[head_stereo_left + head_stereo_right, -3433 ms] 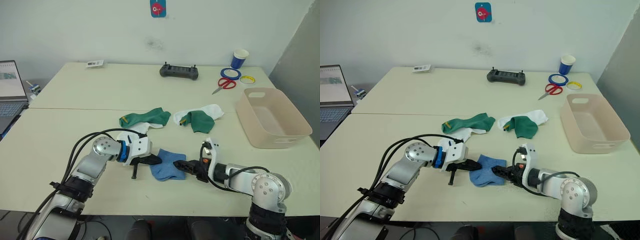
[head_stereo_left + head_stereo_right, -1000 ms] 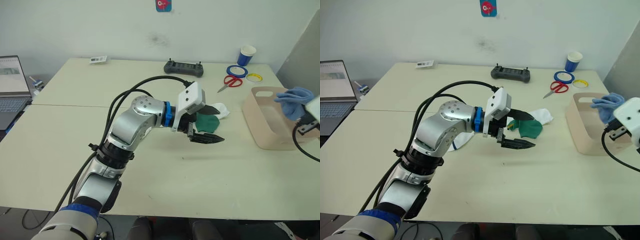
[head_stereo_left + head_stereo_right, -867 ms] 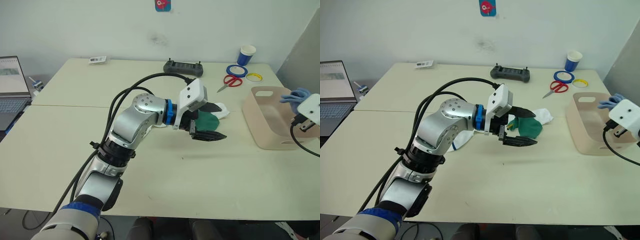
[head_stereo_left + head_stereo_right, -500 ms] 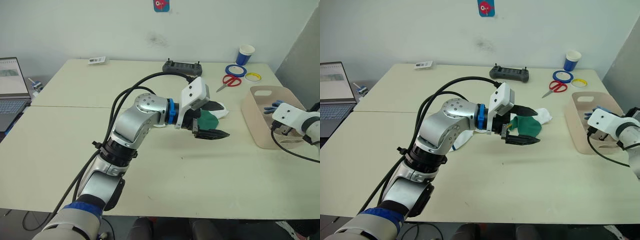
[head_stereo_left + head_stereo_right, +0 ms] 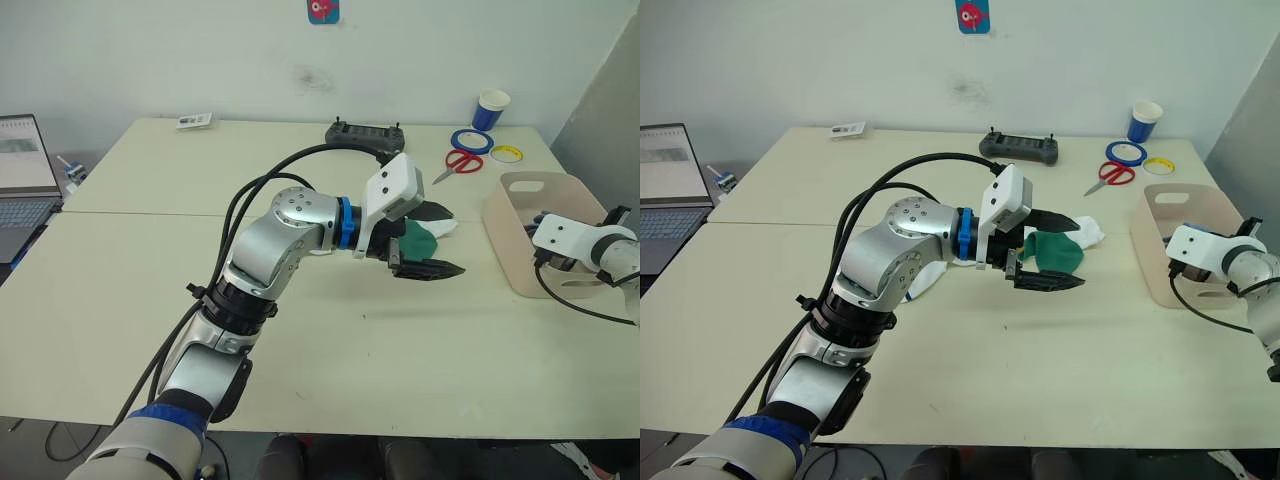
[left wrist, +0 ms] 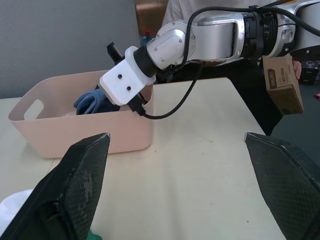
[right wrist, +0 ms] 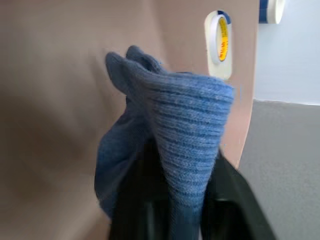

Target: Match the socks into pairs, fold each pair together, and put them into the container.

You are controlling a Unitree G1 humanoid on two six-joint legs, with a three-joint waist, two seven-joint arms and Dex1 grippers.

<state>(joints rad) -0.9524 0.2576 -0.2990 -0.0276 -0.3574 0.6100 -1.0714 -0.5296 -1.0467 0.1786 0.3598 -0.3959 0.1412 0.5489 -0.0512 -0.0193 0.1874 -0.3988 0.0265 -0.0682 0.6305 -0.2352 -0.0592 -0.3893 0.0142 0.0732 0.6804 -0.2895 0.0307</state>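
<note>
Socks (image 7: 165, 165), blue, are pinched by the right gripper (image 7: 175, 210) inside the tub (image 5: 520, 250) at 3 o'clock, while the left gripper (image 5: 425, 240) is held spread.

Table (image 5: 150, 260): black controller (image 5: 365, 134) at the far edge. Toward the far right corner: blue paper cup (image 5: 492, 108), blue tape roll (image 5: 468, 138), yellow tape roll (image 5: 506, 154), red scissors (image 5: 452, 166). White card (image 5: 193, 121) near the far left corner. Laptop (image 5: 24, 180) off the left edge. Red-and-blue sticker (image 5: 323, 10) on the wall.

Folded sock pair (image 6: 91, 102) is held inside the container (image 5: 512, 250) (table's right edge), remaining socks (image 5: 420, 240) to its left
</note>
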